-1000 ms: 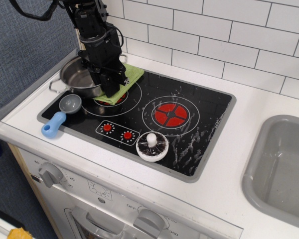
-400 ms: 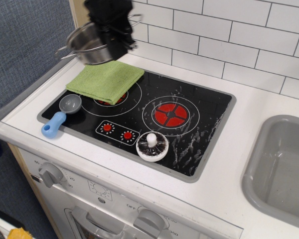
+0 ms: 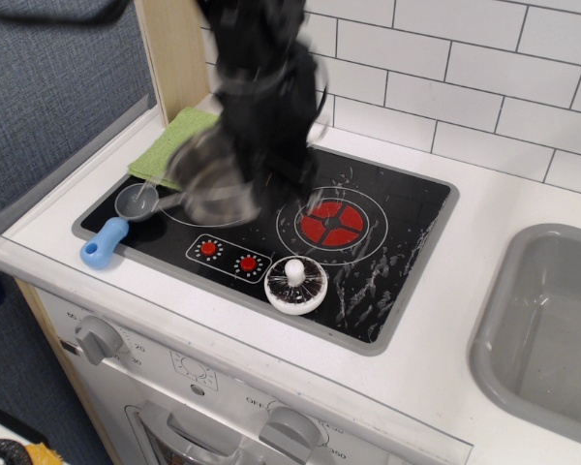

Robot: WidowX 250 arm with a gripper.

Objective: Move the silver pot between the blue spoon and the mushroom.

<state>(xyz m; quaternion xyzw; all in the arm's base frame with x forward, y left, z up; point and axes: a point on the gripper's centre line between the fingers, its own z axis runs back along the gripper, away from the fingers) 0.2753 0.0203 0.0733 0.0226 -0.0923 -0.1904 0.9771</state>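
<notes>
The silver pot [image 3: 211,176] is blurred by motion and hangs above the left burner of the black stovetop [image 3: 387,232]. My gripper [image 3: 255,155] is shut on the pot's right rim, its black arm reaching down from the top of the view. The blue spoon [image 3: 116,225] lies at the stovetop's left edge, its grey bowl just left of the pot. The mushroom [image 3: 296,284] stands cap-down near the stovetop's front edge, to the right of and below the pot.
A green cloth [image 3: 169,145] lies at the back left, partly hidden by the pot and arm. Two red knob marks [image 3: 228,256] sit between spoon and mushroom. A grey sink basin [image 3: 552,329] is at the right. A white tiled wall [image 3: 465,68] stands behind.
The gripper lifted the pot off the back left corner, then carried it forward and down to above the left burner. The green cloth, spoon and mushroom have stayed put.
</notes>
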